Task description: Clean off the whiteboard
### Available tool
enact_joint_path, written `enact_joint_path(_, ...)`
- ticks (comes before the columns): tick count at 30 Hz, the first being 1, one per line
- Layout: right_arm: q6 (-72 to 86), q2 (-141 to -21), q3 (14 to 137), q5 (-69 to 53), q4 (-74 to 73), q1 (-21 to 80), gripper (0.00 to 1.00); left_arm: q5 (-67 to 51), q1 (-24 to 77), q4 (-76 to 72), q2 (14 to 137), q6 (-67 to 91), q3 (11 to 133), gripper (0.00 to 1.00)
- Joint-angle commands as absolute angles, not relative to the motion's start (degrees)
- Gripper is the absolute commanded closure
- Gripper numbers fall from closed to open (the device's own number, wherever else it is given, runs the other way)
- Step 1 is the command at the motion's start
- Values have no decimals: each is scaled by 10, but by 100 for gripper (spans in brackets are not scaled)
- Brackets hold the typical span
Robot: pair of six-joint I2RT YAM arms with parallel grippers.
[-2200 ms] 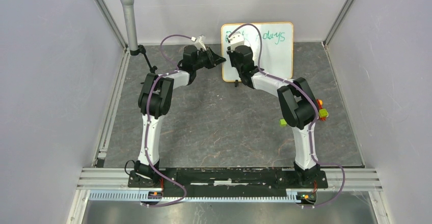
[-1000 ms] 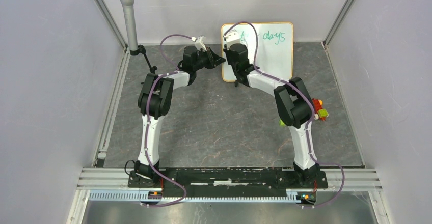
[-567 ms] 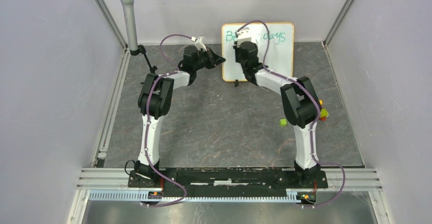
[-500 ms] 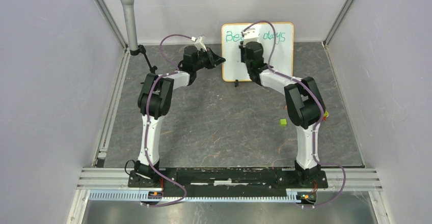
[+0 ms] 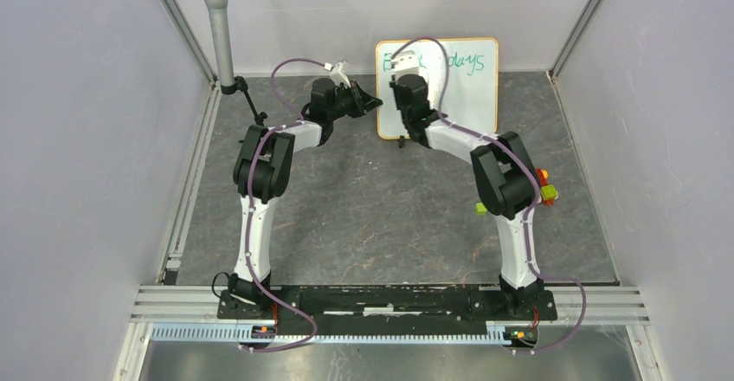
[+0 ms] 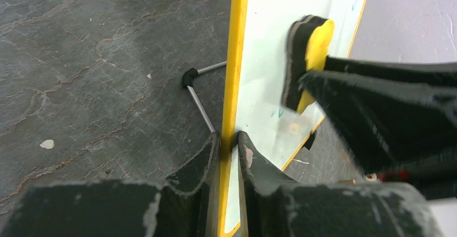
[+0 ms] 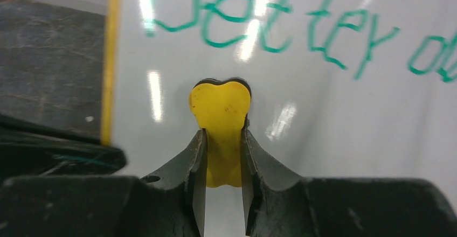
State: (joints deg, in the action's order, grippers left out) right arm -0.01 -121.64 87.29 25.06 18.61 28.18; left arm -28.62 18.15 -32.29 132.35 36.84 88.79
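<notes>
Two arms share the work, one steadying and one wiping. The whiteboard [image 5: 472, 95] stands upright at the far edge of the table [image 5: 372, 216], right of centre and close to the back wall [image 5: 363, 9], propped on a thin wire foot [image 6: 200, 107]. It looks like a light, thin, stiff panel with a glossy, slick face, so a push from the wiper would probably tip it or slide it on such a slim support. The sensible hold is the rim, and that is where the left gripper [image 6: 229, 140] has it: its jaws are clamped on the yellow frame [image 6: 237, 54] low on the board's left edge, one finger in front and one behind. The left arm reaches forward with its elbow bent and its wrist turned to the right. The right arm stretches forward and inward across the lower part of the board, with its wrist aimed at the upper left area. The right gripper [image 7: 222, 140] has its jaws closed on a yellow eraser [image 7: 221, 105], whose dark felt face appears to lie flat against the white surface just below the teal writing [image 7: 269, 29], which is not yet wiped off.
</notes>
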Motion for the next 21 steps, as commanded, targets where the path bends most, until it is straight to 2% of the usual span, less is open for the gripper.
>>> enact_joint_path(1, -44, -1268, 932, 258, 133, 332, 76, -277, 179, -305, 1294, 339, 880, 97)
enact_joint_path(8, -35, -1233, 865, 284, 174, 317, 72, -276, 179, -302, 1292, 335, 880, 97)
enact_joint_path(15, 18, -1197, 808, 276, 163, 244, 75, -275, 179, -303, 1294, 337, 881, 97)
enact_joint_path(21, 15, -1185, 787, 265, 165, 231, 77, -277, 179, -303, 1296, 339, 884, 98)
